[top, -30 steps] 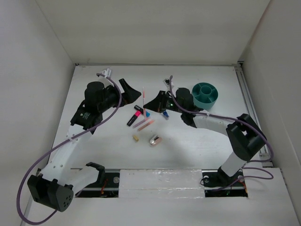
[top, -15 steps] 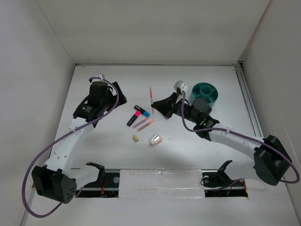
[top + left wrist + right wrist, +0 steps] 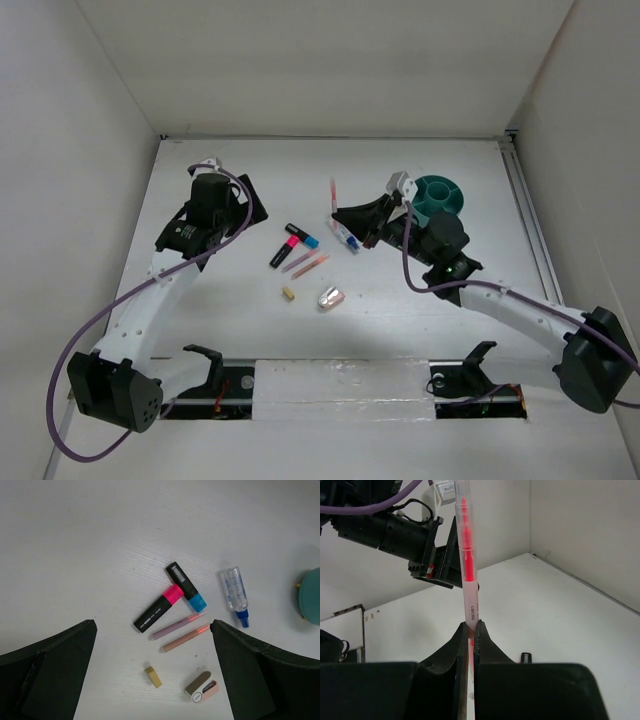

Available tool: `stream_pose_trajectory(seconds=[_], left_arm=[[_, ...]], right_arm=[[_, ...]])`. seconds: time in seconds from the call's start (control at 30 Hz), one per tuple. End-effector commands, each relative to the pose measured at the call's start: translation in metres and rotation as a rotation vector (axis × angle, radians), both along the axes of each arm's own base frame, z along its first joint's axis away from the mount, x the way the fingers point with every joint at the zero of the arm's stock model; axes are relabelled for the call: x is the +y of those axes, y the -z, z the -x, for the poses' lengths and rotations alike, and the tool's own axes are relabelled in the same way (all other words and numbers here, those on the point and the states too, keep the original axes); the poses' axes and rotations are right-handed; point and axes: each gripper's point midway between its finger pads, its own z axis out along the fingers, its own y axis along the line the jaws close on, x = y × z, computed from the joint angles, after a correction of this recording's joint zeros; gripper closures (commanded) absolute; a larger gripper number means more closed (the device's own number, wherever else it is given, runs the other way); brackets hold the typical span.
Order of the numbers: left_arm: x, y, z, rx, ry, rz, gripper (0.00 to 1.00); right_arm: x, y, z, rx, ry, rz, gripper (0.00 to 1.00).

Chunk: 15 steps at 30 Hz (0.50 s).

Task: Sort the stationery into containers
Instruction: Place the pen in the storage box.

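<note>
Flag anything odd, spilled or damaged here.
Nothing spilled or damaged. The one pen off the table stands roughly upright, pinched by its lower end in the right gripper; the bowl sits upright.

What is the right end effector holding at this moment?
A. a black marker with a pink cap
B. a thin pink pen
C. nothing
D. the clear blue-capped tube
B: the right wrist view shows the right end effector clamped on a thin pink pen that sticks out past its fingertips.
</note>
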Motion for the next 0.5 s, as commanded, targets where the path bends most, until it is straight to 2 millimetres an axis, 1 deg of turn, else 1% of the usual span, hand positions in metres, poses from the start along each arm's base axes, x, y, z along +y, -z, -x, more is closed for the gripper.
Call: stream_pose_trajectory(seconds=[0.0, 0.03, 0.17, 0.2, 0.23, 0.33, 0.37, 0.4, 0.47], left_arm=[[0.003, 0.001, 0.003, -0.002, 0.011, -0.018, 0.01], [0.003, 0.001, 0.003, -0.002, 0.011, -0.018, 0.01], [0.001, 0.002, 0.004, -0.001, 0.018, -0.013, 0.01], [-0.001, 0.000, 0.002, -0.008, 0.025, -0.005, 0.01], [-0.001, 0.000, 0.002, -0.008, 0.025, -0.005, 0.01], [-0.002, 0.004, 0.004, 0.003, 0.033, -0.002, 0.01], [-0.004, 0.004, 0.005, 0.005, 0.042, 0.005, 0.01], [-0.006, 0.001, 0.006, -0.003, 0.050, 0.013, 0.01], [-0.005, 0.001, 0.006, -0.003, 0.055, 0.006, 0.01]], right_arm=[[-0.004, -0.021, 0.007, -0.072, 0.001, -0.021, 1.00], [-0.004, -0.026, 0.007, -0.079, 0.001, -0.027, 1.00], [-0.004, -0.024, 0.005, -0.070, 0.011, -0.023, 1.00], [-0.004, -0.028, 0.005, -0.077, 0.012, -0.029, 1.00], [-0.005, -0.023, 0.001, -0.065, 0.031, -0.013, 1.00], [-0.012, -0.016, -0.027, -0.022, 0.138, -0.002, 1.00], [-0.018, -0.017, -0.033, -0.018, 0.171, -0.006, 1.00], [-0.031, -0.014, -0.052, -0.002, 0.268, -0.015, 1.00], [-0.049, -0.021, -0.070, -0.005, 0.361, -0.060, 1.00]])
